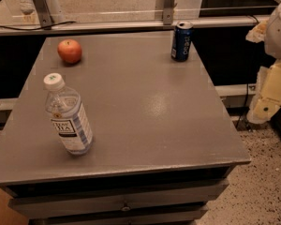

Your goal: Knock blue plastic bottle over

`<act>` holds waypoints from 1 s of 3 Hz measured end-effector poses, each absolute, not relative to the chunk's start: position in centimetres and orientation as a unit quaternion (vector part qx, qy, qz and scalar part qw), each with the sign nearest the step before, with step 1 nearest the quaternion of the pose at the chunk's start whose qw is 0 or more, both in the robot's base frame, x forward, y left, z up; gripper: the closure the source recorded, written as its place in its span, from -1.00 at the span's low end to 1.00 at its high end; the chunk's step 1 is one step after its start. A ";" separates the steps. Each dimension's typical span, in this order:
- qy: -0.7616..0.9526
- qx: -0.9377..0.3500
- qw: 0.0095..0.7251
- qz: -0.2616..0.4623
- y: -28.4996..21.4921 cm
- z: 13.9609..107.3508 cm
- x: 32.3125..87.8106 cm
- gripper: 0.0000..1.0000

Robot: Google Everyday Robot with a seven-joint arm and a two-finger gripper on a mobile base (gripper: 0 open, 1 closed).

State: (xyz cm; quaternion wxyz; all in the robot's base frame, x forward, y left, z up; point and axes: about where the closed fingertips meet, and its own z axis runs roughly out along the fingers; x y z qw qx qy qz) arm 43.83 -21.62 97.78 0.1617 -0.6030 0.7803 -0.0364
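The blue plastic bottle (68,117) is a clear water bottle with a white cap and a white-and-blue striped label. It stands upright near the front left of the grey table (145,107). My gripper (268,95) shows as cream and white parts at the right edge of the view. It is beyond the table's right side, far from the bottle, and touches nothing on the table.
A dark blue soda can (181,41) stands upright at the back right of the table. A red apple (69,51) lies at the back left. A rail and glass panel (131,25) run behind the table. Speckled floor (262,186) lies to the right.
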 end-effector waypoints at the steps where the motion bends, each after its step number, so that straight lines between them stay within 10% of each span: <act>1: 0.780 -0.603 0.162 -0.036 -21.6 97.8 43.8 -1.00; 3: 0.765 -0.609 0.200 0.059 -18.6 93.4 43.4 -1.00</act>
